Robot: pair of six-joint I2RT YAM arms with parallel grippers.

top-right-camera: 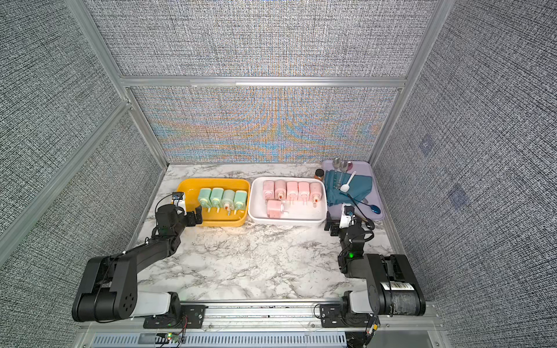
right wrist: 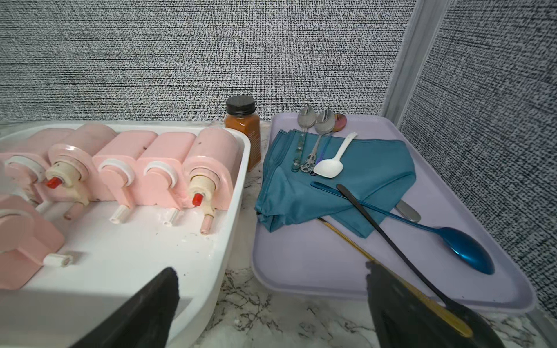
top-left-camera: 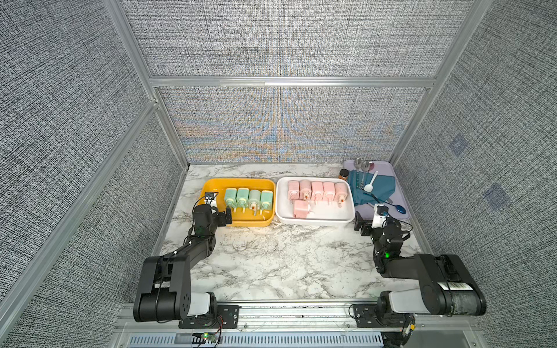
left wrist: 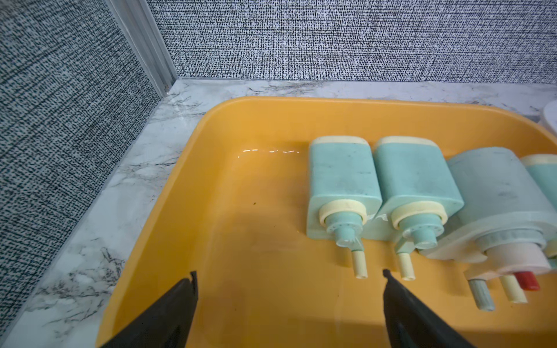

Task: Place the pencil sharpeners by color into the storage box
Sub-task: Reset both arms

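Top views come first: in both top views four green sharpeners (top-left-camera: 248, 199) lie in a row inside the yellow box (top-left-camera: 241, 180). Six pink sharpeners (top-right-camera: 291, 189) lie inside the white box (top-right-camera: 289, 222), five in a row and one apart, nearer the arms. None is seen on the desk (top-left-camera: 271, 265), so the sorting is judged complete and only a withdrawal is left. The left fingers (top-left-camera: 229, 214) and right fingers (top-left-camera: 358, 218) are spread wide, and nothing is held.

Left wrist view: the fingers are shown low over the yellow box's floor, close beside the cream cranks, which cannot be read from above. A straight lift before any drawing back is advised, so that no crank is caught.

Right wrist view: one finger is seen before the white box's corner, the other before a lilac tray (right wrist: 301, 262). A gold handle (right wrist: 346, 241) crosses that finger, and whether they touch cannot be told. Lifting should come before any sideways travel.
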